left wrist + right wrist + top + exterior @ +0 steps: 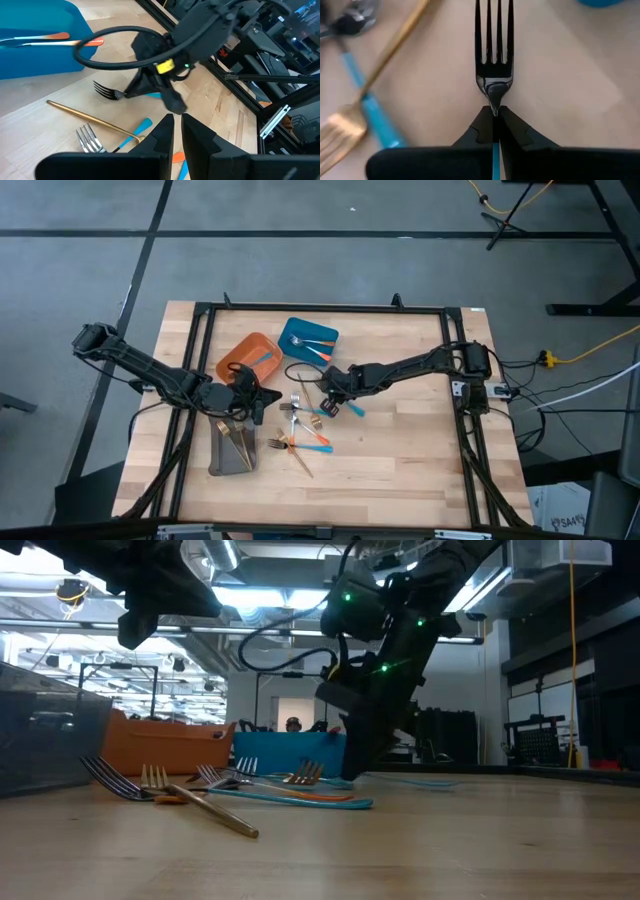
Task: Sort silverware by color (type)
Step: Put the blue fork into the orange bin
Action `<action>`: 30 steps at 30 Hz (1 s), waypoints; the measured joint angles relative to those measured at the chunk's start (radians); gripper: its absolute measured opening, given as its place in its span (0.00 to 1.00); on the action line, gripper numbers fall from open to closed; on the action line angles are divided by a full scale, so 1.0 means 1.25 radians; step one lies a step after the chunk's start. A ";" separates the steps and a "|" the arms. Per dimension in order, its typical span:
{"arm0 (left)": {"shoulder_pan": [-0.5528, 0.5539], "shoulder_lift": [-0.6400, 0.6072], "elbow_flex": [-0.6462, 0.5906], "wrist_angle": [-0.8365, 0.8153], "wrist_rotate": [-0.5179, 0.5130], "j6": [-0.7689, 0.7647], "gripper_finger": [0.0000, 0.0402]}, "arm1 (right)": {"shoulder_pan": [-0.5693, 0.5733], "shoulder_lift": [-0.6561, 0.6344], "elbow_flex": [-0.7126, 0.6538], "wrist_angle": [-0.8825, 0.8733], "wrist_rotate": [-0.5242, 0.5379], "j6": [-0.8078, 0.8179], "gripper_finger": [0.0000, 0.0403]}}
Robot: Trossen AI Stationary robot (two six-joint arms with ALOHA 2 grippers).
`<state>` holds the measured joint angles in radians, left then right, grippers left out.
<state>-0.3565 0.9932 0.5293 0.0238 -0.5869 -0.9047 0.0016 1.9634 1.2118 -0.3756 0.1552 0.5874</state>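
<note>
reaching in from the table's right edge, the dark right arm stretches low across the pale wooden table (420,440) in the high view, its right gripper (330,406) at the middle, just beside the loose pile of small forks and spoons (300,435); the dark left arm comes from the left edge and ends with the left gripper (262,402) between the orange plastic tray (240,355) and the grey tray (222,460), which holds gold-coloured pieces. the blue plastic tray (305,332) sits beyond the pile with orange-handled pieces in it. at table height, the low view shows the right arm coming down steeply, its gripper (352,772) close to the tabletop behind a gold-coloured fork (170,796) and other forks lying flat in front of the orange and blue trays. the left wrist view looks past the left gripper's (177,131) two dark fingers, which stand narrowly apart with nothing between them, held above the wood over a gold fork and a blue handle; farther off, the right arm's head leans down with dark tines at its tip. the right wrist view shows the right gripper (495,120) pinched tight on the neck of a blue-handled fork with dark shiny tines (494,47), the tines pointing straight out from the fingertips above the wood, the blue handle running back between the fingers; a gold fork and a blue-handled piece lie to one side.
</note>
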 joint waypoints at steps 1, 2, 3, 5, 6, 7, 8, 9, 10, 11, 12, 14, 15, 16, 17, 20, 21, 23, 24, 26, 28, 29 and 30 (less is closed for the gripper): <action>0.000 0.000 0.000 -0.001 0.000 0.000 0.07 | 0.001 -0.004 0.000 0.001 -0.002 -0.009 0.01; 0.000 0.000 0.000 -0.001 -0.001 0.000 0.07 | 0.004 -0.009 0.000 0.000 -0.001 -0.014 0.01; 0.000 0.000 0.000 -0.001 -0.004 0.002 0.07 | 0.008 -0.014 0.000 -0.001 -0.004 -0.015 0.01; 0.000 0.000 0.000 -0.001 -0.024 0.020 0.07 | 0.015 -0.023 0.000 0.001 -0.005 -0.016 0.01; 0.000 0.000 0.000 -0.002 -0.036 0.030 0.07 | 0.020 -0.027 0.000 0.000 -0.005 -0.018 0.01; 0.000 0.000 0.000 -0.001 -0.048 0.039 0.07 | 0.024 -0.032 0.000 0.002 -0.005 -0.026 0.01; 0.000 0.000 0.000 -0.001 -0.057 0.046 0.07 | 0.028 -0.040 0.000 0.005 -0.005 -0.036 0.01; 0.000 0.000 0.000 -0.001 -0.066 0.055 0.07 | 0.033 -0.048 0.001 0.005 -0.004 -0.041 0.01; 0.000 0.000 0.000 -0.001 -0.075 0.066 0.07 | 0.037 -0.054 0.002 0.008 -0.003 -0.052 0.01; 0.000 0.000 0.000 0.000 -0.084 0.080 0.07 | 0.038 -0.062 0.002 0.013 -0.002 -0.060 0.01; 0.000 0.000 0.000 0.001 -0.090 0.095 0.07 | 0.043 -0.068 0.002 0.012 -0.001 -0.071 0.01; 0.000 0.000 0.000 0.010 -0.095 0.131 0.07 | 0.045 -0.083 0.002 0.017 -0.001 -0.098 0.01; 0.000 0.000 0.000 0.015 -0.095 0.154 0.07 | 0.047 -0.090 0.002 0.020 0.001 -0.110 0.01; 0.000 0.000 0.000 0.019 -0.093 0.176 0.07 | 0.047 -0.098 0.002 0.026 0.005 -0.127 0.01; 0.000 0.000 0.000 0.023 -0.086 0.196 0.07 | 0.047 -0.106 0.002 0.029 0.007 -0.143 0.01; -0.001 -0.001 0.000 0.043 -0.067 0.257 0.07 | 0.046 -0.123 0.006 0.028 0.010 -0.186 0.00; -0.001 -0.004 0.000 0.046 -0.054 0.275 0.07 | 0.046 -0.124 0.015 0.019 0.016 -0.201 0.00; -0.001 -0.011 0.000 0.059 -0.021 0.312 0.07 | 0.046 -0.123 0.048 -0.008 0.028 -0.239 0.00; -0.001 -0.014 0.000 0.069 -0.004 0.325 0.07 | 0.046 -0.123 0.069 -0.021 0.033 -0.265 0.00; -0.003 -0.027 -0.001 0.072 0.039 0.355 0.07 | 0.046 -0.121 0.115 -0.035 0.037 -0.324 0.00; -0.007 -0.042 -0.001 0.085 0.085 0.382 0.07 | 0.046 -0.119 0.161 -0.049 0.038 -0.386 0.00; -0.009 -0.050 -0.001 0.084 0.105 0.397 0.07 | 0.046 -0.119 0.184 -0.052 0.045 -0.416 0.00; -0.013 -0.057 -0.001 0.083 0.126 0.412 0.07 | 0.046 -0.119 0.207 -0.052 0.055 -0.449 0.00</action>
<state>-0.3726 0.9223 0.5282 0.1274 -0.4300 -0.3901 0.0586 1.8149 1.4710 -0.4402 0.2246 0.0264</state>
